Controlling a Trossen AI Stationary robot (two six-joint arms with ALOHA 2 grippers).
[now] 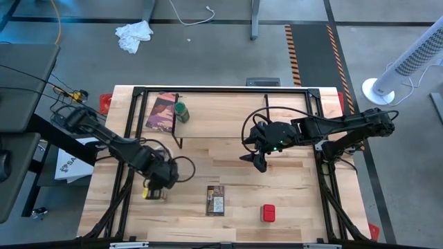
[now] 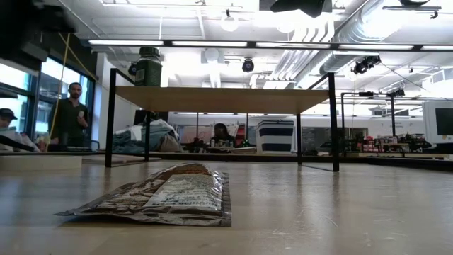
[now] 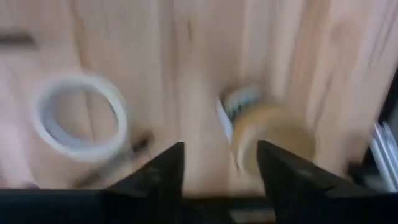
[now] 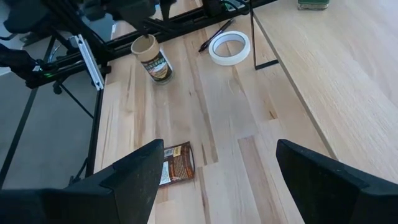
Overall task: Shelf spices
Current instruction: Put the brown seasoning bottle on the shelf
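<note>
Your L gripper [image 3: 221, 171] was over the table's left-front area, fingers spread w/ only bare wood between them, gripping nothing. The tan-lidded jar [image 4: 152, 59] stood on the table just ahead of one finger, near the left rail, not held.

Handling, as a guess: small, stiff, round jar, prob. light, w/ a smooth label wrap that could slip or roll if tipped. Best taken across the body below the lid, fingers square to it; a pinch on the lid rim alone looked risky. It sat inside the black frame rail, so a nudge outward could've sent it into that.

Other spices: green-lidded jar [image 1: 181, 111] was already up on the shelf [image 1: 235, 114], at its left end beside the maroon packet [image 1: 163, 111]. Orange-brown packet [image 1: 216, 200] lay flat at front-centre: soft, thin, hard to get under, so prob. an edge pinch. Red tin [image 1: 268, 213] lay front-right of it: rigid, flat sides, easy to clamp.

In the way: white tape roll [image 4: 229, 48] lay near the jar, towards the shelf, w/ a dark pen-like thing [image 4: 217, 34] beside it. Both sat roughly on the line from jar to shelf, so you'd have needed to lift over them, and over the shelf's black wire legs.

R gripper [image 4: 227, 180] hung over mid-table just in front of the shelf, jaws wide, empty, well apart from the L arm.
</note>
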